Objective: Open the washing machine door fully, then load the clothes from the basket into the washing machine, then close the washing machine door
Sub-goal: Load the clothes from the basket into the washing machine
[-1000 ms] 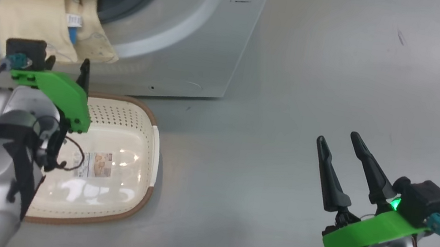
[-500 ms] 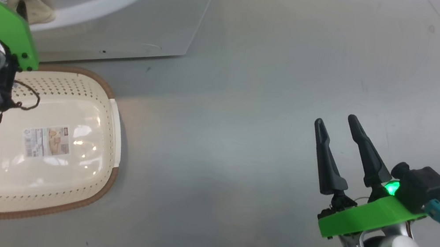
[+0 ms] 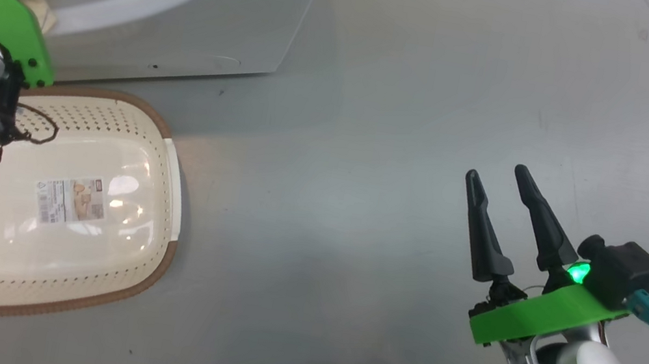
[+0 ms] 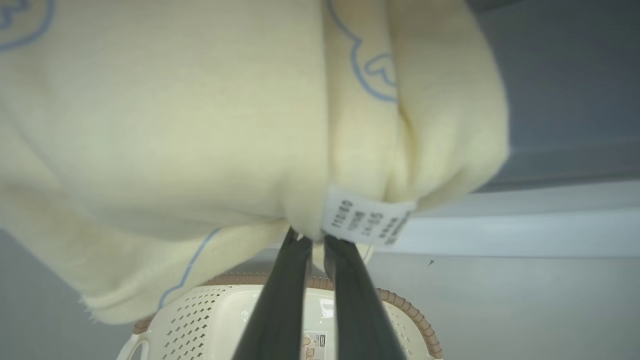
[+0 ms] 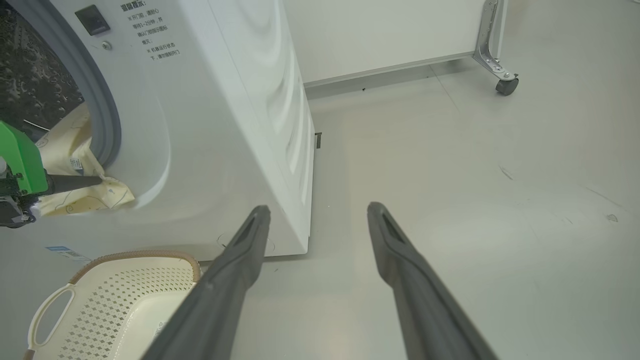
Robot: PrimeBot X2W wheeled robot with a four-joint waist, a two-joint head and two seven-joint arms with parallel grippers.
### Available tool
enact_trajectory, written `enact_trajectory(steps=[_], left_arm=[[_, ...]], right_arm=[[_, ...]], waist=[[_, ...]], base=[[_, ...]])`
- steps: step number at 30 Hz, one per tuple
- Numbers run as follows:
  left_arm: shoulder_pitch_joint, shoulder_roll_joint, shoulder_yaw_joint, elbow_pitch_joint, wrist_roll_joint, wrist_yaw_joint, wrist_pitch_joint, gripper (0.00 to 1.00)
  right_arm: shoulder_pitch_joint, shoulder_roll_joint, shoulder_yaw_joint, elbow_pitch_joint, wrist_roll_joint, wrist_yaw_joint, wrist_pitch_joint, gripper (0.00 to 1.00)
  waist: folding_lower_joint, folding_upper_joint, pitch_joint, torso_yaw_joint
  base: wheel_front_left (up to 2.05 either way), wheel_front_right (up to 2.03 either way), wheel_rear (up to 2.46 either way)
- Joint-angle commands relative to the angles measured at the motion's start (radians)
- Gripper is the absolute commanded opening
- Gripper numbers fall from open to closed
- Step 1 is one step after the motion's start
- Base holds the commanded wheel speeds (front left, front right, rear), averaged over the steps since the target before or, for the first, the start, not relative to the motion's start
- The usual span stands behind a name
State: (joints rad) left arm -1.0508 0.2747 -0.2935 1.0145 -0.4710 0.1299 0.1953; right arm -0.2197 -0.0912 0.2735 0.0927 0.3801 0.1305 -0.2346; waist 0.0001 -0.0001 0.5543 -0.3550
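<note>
Grey floor (image 3: 401,155) — left gripper (image 4: 317,245) apparently pinching clothes (image 4: 175,125); right gripper (image 3: 496,172) spread.

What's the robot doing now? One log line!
left gripper: shut on clothes at washing machine opening | right gripper: open | basket: looks empty

Robot test lab prob. — bare grey floor (image 5: 475,165), washer (image 5: 225,100), white unit (image 5: 375,40) on caster (image 5: 506,86)

Glossy grey floor (image 3: 412,91), white wheeled cabinet (image 5: 390,35)
</note>
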Motion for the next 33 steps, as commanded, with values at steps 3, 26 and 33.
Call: enact_trajectory(steps=[3, 26, 33], left_arm=[[-0.053, 0.032, 0.007, -0.023, -0.009, -0.022, 0.036, 0.00], [-0.005, 0.154, -0.016, -0.479, -0.109, -0.118, 0.560, 0.00], [0.012, 0.234, 0.048, -0.712, -0.123, -0.036, 0.630, 0.00]], right_arm=[[-0.014, -0.011, 0.009, -0.022, 0.005, 0.000, -0.011, 1.00], [0.011, -0.009, -0.029, -0.041, -0.010, 0.000, 0.005, 1.00], [0.001, -0.005, -0.017, -0.046, -0.003, 0.000, 0.005, 1.00]], waist=[[-0.0001, 0.0001, -0.004, 0.010], [-0.0001, 0.0001, -0.039, 0.095], [-0.0001, 0.0001, -0.020, 0.080]], base=[[0.00, 0.00, 0.00], [0.00, 0.00, 0.00], [0.00, 0.00, 0.00]])
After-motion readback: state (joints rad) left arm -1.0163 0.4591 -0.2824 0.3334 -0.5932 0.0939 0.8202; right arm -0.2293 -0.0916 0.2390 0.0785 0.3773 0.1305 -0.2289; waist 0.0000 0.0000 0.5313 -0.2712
